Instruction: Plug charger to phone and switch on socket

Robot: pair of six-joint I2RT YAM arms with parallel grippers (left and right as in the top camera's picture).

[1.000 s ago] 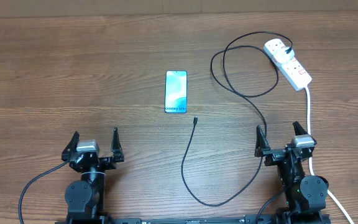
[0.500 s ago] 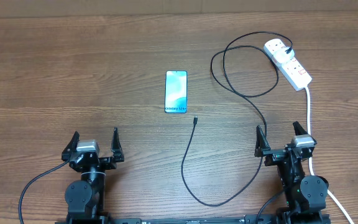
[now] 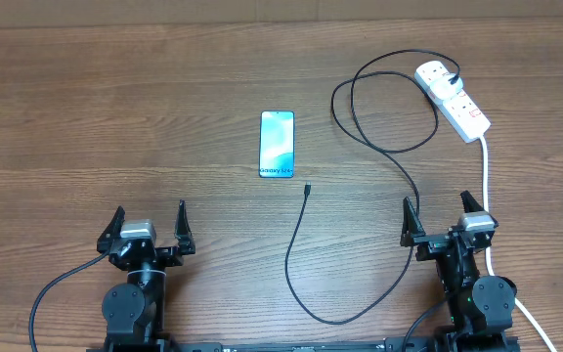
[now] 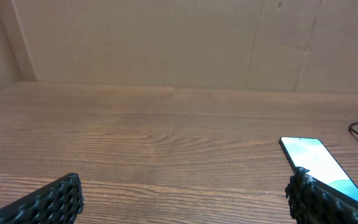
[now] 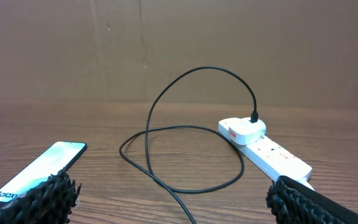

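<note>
The phone (image 3: 277,144) lies flat mid-table, its light blue screen up; it also shows in the left wrist view (image 4: 319,163) and right wrist view (image 5: 39,171). The charger (image 3: 391,149) is a thin black cable looping from its white plug (image 3: 436,74) in the socket (image 3: 454,99) down to a small connector tip (image 3: 306,189) just below the phone. In the right wrist view the cable (image 5: 185,134) arcs up to the plug (image 5: 243,130) on the socket (image 5: 272,155). My left gripper (image 3: 149,224) and right gripper (image 3: 443,214) stand open near the front edge, holding nothing.
A thick white mains cord (image 3: 487,181) runs from the socket down past my right gripper to the front right corner. The cable's lower loop (image 3: 330,318) lies between the two arms. A brown cardboard wall (image 4: 179,43) stands behind the wooden table (image 3: 115,117).
</note>
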